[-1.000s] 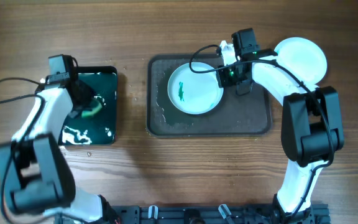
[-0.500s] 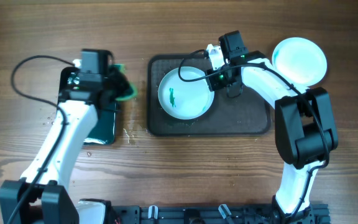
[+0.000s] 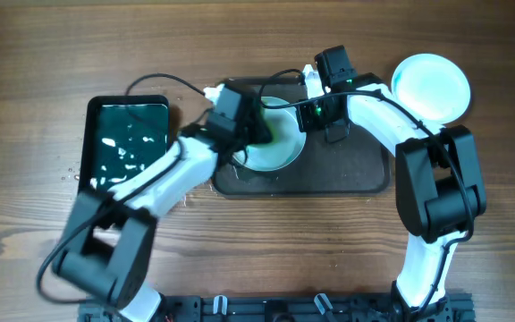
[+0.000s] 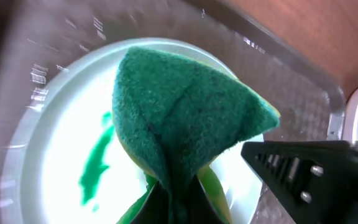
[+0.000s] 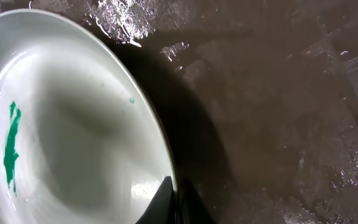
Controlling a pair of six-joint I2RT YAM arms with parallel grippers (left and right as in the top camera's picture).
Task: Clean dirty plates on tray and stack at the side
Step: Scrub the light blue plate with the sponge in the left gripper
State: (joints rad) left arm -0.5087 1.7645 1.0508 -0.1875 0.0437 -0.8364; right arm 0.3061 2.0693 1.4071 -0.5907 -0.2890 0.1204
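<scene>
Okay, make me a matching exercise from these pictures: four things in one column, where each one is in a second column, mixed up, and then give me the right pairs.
Things:
1. green sponge
2. smeared plate
3. second plate
4. small black tray

Places:
A. on the bare table, right of the large tray
B. pinched in the left gripper, over a plate
C. on the large tray, rim between the jaws of the right gripper
D. on the table, left of the large tray

Pairs: 1-B, 2-C, 3-A, 4-D
</scene>
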